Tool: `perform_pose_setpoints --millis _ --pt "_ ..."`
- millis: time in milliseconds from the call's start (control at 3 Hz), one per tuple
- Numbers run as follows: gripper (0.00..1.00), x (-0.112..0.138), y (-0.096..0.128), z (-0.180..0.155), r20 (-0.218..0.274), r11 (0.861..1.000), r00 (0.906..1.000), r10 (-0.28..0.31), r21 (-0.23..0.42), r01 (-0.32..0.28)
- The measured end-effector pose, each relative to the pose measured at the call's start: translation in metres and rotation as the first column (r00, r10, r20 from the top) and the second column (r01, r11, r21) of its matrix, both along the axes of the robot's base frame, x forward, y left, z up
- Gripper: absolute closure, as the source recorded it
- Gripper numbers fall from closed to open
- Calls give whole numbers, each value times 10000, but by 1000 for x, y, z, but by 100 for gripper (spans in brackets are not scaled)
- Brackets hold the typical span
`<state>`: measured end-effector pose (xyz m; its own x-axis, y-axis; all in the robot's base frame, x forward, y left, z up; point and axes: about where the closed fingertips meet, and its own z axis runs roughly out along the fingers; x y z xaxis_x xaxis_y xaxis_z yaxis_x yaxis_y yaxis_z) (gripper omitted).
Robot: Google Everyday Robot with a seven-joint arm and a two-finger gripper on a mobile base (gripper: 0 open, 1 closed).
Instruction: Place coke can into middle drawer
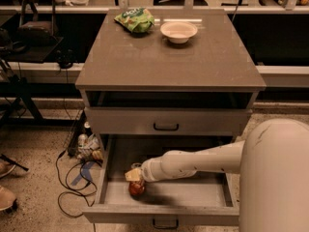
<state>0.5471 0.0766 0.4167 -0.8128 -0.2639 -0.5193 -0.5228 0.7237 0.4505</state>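
Observation:
The coke can (136,187) is a small red can standing on the grey floor of the pulled-out middle drawer (164,215), near its left side. My gripper (133,174) is at the end of the white arm that reaches in from the right, its fingers opening around the can. The can's upper part is hidden behind the gripper. The drawer's front panel has a small black handle at the bottom edge of the view.
A closed drawer front with a black handle (166,126) sits above the open drawer. On the cabinet top are a green snack bag (134,19) and a white bowl (178,31). Cables and clutter (82,151) lie on the floor left of the cabinet.

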Motion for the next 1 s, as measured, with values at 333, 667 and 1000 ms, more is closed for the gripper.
perform_pose_setpoints --millis 333,667,1000 --pt "0 0 -4 2 245 9999 9997 -94 101 92" --pt "0 1 -18 11 496 9997 9984 -261 22 260" --pt "0 4 -45 25 795 9983 9959 -426 -366 456"
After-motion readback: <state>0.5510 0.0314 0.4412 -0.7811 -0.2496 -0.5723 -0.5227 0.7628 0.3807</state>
